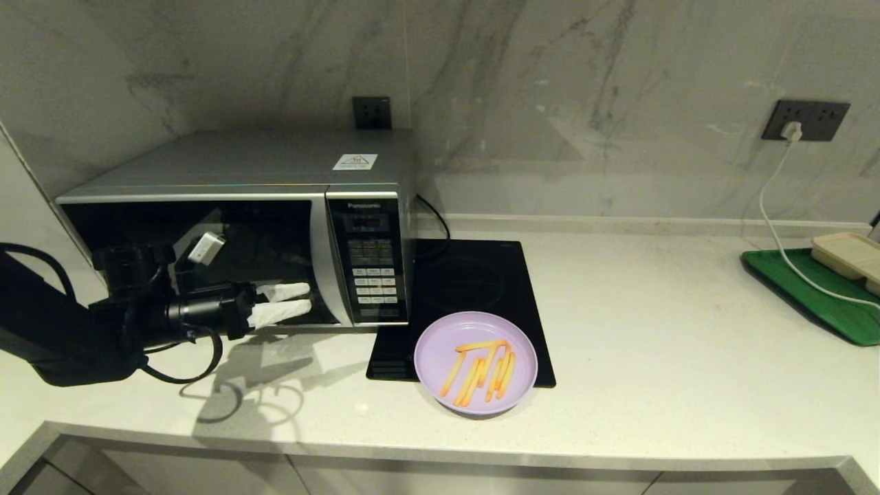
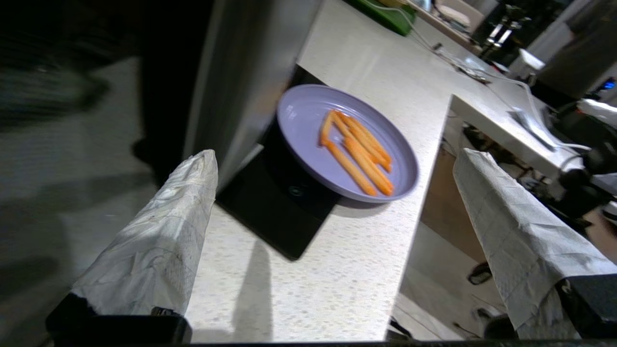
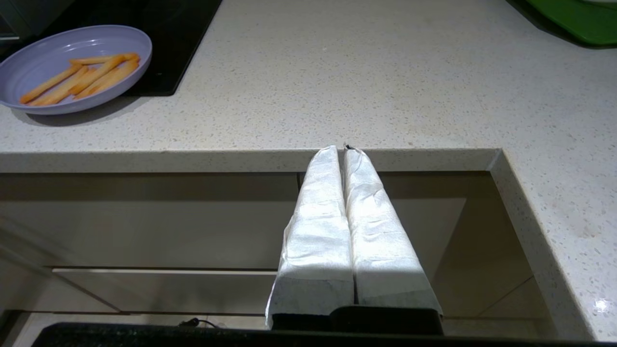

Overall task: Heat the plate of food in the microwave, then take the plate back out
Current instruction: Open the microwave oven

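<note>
Microwave first: the big boxy silver microwave (image 1: 275, 227) with the dark glass door stands on the pale speckled stone counter (image 1: 653, 330). Its door is closed. The left gripper (image 1: 302, 301) hangs right in front of that door, close to the curved silver handle strip. Its two white-wrapped fingers (image 1: 283, 292) are spread wide apart and hold nothing.

Past the fingertips, beside the microwave, lies a flat black cooktop (image 1: 474, 289). The round purple plastic plate (image 1: 476, 362) sits on the front corner of the cooktop and partly on the counter. It is well apart from the left gripper, on the side where the fingers point. In the plate lie several thin orange fries (image 1: 481, 371), side by side.

Far off on that same side is a green tray (image 1: 818, 302), and a beige lunch box (image 1: 849, 254) rests in it. A white cord (image 1: 773, 206) runs across the tray up to a dark wall socket (image 1: 808, 120).

The right gripper (image 3: 344, 149) is parked below the counter's front edge, with its white fingers pressed together and empty. The plate is up on the counter, well apart from it.
</note>
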Robot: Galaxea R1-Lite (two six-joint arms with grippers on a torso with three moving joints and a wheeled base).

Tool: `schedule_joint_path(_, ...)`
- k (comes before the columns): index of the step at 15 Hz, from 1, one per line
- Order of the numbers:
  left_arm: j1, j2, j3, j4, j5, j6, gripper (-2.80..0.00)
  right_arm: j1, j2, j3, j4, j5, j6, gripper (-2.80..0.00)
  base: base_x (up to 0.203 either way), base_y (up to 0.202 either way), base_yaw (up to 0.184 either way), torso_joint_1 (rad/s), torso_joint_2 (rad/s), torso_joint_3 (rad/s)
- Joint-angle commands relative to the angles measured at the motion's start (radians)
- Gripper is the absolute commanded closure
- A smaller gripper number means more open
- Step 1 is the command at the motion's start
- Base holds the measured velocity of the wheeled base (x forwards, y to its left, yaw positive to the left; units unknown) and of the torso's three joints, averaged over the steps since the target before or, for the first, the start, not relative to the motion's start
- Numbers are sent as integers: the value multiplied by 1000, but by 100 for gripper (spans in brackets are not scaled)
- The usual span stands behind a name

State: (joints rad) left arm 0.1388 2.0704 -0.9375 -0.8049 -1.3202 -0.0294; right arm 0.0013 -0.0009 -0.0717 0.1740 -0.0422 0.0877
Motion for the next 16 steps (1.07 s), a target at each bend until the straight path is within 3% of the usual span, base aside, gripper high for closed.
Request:
schedule_joint_path(1, 5, 14, -24, -8, -4, -1, -280, 0, 1, 0, 2, -1, 1, 0, 0, 0, 0, 0, 0, 0)
schedule_joint_path(16, -58, 93, -67, -79, 9, 2, -280, 0, 1, 0, 2, -1, 0, 0, 0, 0, 0, 0, 0, 0)
